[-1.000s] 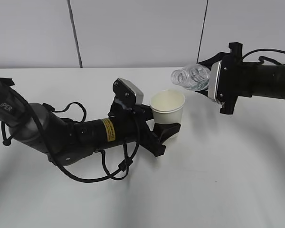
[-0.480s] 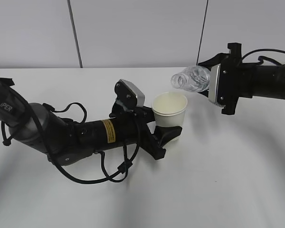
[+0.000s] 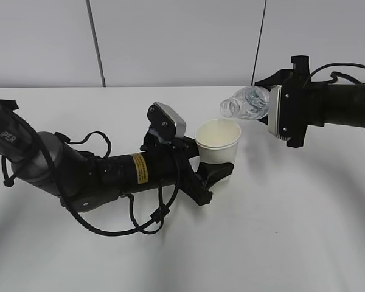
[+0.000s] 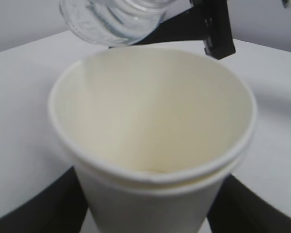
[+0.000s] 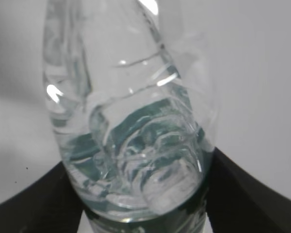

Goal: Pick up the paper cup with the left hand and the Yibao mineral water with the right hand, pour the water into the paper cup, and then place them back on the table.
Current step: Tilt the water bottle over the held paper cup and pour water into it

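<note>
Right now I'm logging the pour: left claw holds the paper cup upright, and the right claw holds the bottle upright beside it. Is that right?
Not quite. The bottle is not upright: the exterior view shows it tipped on its side in the right claw, its mouth over the paper cup. The left claw does hold the cup upright.

One cup, one bottle, two arms, each ending in one tool: the left tool and the right tool. All are over one counter.
</note>
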You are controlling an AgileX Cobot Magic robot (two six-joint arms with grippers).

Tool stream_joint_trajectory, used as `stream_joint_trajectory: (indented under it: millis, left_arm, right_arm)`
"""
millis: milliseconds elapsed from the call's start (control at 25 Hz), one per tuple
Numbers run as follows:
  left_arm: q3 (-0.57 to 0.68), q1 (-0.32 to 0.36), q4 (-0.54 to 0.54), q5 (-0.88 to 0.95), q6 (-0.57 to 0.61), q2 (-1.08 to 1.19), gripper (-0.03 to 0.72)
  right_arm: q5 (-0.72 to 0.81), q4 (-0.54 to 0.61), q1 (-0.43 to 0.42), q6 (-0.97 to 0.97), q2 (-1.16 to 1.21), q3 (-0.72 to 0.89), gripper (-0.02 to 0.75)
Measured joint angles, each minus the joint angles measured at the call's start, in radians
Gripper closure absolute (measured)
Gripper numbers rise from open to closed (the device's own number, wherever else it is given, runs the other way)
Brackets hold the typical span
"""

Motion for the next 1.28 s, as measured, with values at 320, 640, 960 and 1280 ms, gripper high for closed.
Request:
stream_joint_trajectory:
  millis: [320,640,960,1280]
  left_arm:
    - [0.0,0.0,0.004,-0.003,-0.004,0.0,0.248]
    - [0.0,0.0,0.019,-0.008,-0.008,0.0,0.248]
    - [0.0,0.0,0.019,-0.008,-0.009,0.0,0.248]
    - [0.0,0.0,0.02,-0.008,-0.01,0.0,0.248]
  right_arm:
    - [0.01,0.017,0.0,-0.057,0.0,0.0,0.235]
    - [0.016,0.044,0.0,-0.123,0.0,0.0,0.235]
    - [0.016,0.048,0.0,-0.159,0.0,0.0,0.235]
    - [0.016,0.089,0.0,-0.206,-0.012,0.0,0.235]
